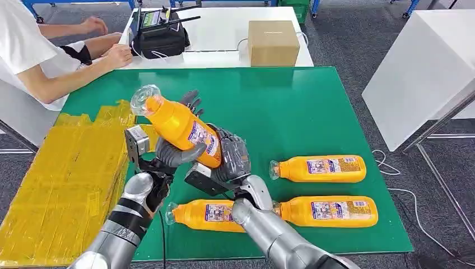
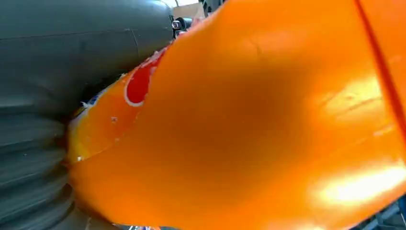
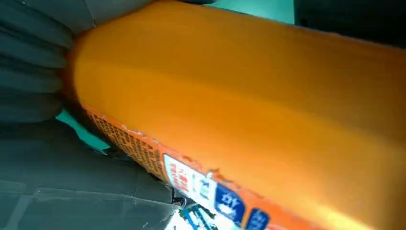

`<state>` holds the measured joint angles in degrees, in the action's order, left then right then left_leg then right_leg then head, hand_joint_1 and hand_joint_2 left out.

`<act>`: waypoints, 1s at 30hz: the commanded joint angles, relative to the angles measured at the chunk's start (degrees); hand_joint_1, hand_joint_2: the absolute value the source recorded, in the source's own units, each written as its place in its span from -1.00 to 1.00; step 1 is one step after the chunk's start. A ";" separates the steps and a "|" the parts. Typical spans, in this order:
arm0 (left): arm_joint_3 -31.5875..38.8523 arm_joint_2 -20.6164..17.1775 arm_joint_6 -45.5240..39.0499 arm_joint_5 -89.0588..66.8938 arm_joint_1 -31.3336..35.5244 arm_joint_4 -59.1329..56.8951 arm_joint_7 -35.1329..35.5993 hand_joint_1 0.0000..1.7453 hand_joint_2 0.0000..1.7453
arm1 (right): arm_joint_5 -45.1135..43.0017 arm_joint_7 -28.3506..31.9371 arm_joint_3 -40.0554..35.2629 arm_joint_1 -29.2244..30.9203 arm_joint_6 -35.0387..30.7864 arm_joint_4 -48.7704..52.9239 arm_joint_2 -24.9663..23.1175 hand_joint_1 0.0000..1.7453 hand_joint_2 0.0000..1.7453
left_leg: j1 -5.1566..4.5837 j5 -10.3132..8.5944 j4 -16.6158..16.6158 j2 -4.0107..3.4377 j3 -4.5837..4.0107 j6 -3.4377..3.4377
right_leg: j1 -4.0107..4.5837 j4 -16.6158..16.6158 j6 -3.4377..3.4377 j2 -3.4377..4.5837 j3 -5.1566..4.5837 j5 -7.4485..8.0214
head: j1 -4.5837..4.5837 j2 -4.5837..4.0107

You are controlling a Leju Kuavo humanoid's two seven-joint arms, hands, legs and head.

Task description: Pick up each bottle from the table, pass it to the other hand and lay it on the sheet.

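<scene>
Both hands wrapped around one orange bottle (image 1: 178, 126) above the green table (image 1: 291, 106): left hand (image 1: 173, 154) gripping from the left, right hand (image 1: 228, 154) from the right. Cap tilted far-left, near the yellow sheet (image 1: 67, 179). Three more bottles (image 1: 319, 168) lying at right.

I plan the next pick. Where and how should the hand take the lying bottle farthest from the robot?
Grip the bottle around its labelled middle, coming from above. It lies flat on the table, cap pointing to the robot's left, with open space on both long sides for fingers.
</scene>
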<state>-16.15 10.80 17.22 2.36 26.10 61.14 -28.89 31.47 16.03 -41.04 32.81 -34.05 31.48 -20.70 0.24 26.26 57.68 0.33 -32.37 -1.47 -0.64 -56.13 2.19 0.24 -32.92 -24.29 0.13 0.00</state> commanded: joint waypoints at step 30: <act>11.10 1.98 -29.85 -7.56 -0.66 5.58 -1.53 1.00 1.00 | -1.74 12.43 9.58 -11.89 0.79 21.81 3.49 -1.00 -1.00 | 0.14 0.09 0.05 0.05 0.05 0.05 | 0.15 0.03 -0.06 -0.04 0.13 -0.08 | 0.02 0.00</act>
<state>-11.19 11.13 9.12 3.95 25.29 59.17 -29.47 27.67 23.07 -46.07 33.54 -36.02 28.35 -19.93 0.26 26.26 57.67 0.30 -32.39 -1.47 -0.64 -56.16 2.19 0.33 -32.93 -24.29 0.15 0.00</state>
